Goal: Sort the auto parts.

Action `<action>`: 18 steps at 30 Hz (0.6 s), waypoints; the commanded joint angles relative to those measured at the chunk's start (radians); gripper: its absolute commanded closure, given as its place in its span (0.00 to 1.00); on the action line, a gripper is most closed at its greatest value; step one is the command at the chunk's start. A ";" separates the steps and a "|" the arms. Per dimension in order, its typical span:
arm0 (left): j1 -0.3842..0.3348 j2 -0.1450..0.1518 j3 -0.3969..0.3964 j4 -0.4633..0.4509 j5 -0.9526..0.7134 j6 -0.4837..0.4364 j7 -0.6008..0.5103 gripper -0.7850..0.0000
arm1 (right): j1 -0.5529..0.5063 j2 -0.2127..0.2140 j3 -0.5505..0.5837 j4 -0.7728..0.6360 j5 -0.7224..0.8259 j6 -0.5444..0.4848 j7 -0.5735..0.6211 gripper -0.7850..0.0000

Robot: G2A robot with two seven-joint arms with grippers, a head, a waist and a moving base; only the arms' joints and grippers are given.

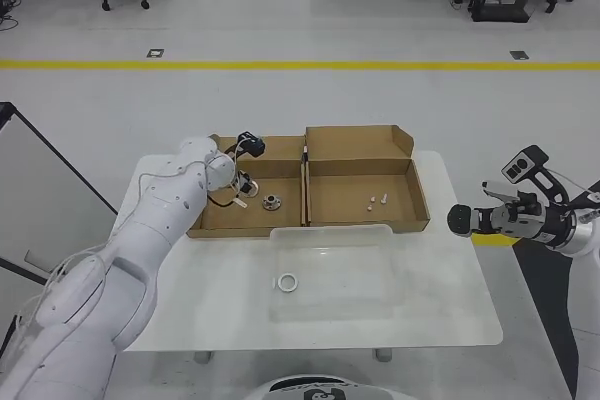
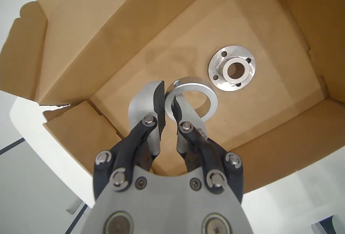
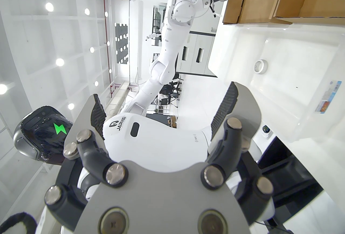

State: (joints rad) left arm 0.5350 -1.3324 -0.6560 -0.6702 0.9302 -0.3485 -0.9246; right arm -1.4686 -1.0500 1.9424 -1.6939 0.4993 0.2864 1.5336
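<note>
My left gripper [image 2: 169, 100] is shut on the rim of a silver metal ring [image 2: 192, 100], one finger inside the ring and one outside. It holds the ring inside the left cardboard box [image 1: 220, 215], over the box floor. A silver flange [image 2: 232, 71] with a centre bore lies flat on that floor beside the ring, also seen as flange [image 1: 271, 202]. My right gripper [image 3: 164, 105] is open with nothing in it and hovers off the table's right edge, gripper [image 1: 460, 218]. A white ring [image 1: 287, 284] lies in the clear plastic bin [image 1: 380, 300].
The right cardboard box [image 1: 420, 205] holds three small white parts [image 1: 377, 202]. Both boxes stand side by side at the table's far side, with flaps raised. The clear bin sits in front of them, mid-table.
</note>
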 commanded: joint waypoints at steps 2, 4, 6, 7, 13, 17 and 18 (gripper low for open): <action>-0.004 -0.010 0.010 0.030 0.004 -0.005 0.004 1.00 | 0.000 0.000 0.000 0.000 0.000 0.000 0.000 0.00; -0.005 -0.016 0.015 0.047 0.005 -0.010 0.003 1.00 | 0.000 0.000 0.000 0.000 0.000 0.000 0.000 0.00; -0.004 -0.021 0.018 0.064 0.006 -0.012 0.012 1.00 | 0.000 0.000 0.000 0.000 0.000 0.000 0.000 0.00; -0.004 -0.024 0.022 0.071 0.010 -0.015 0.011 1.00 | 0.000 0.000 0.000 0.000 0.000 0.000 0.000 0.00; -0.005 -0.037 0.028 0.104 0.009 -0.024 0.017 1.00 | 0.000 0.000 0.000 0.000 0.000 0.000 0.000 0.00; -0.007 -0.044 0.028 0.123 0.006 -0.028 0.019 0.65 | 0.000 0.000 0.000 0.000 0.000 0.000 0.000 0.00; -0.008 -0.046 0.027 0.128 0.004 -0.030 0.019 0.57 | 0.000 0.000 0.000 0.000 0.000 0.000 0.000 0.00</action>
State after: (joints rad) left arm 0.5278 -1.3769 -0.6282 -0.5474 0.9356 -0.3770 -0.9058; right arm -1.4686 -1.0500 1.9424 -1.6939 0.4993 0.2864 1.5336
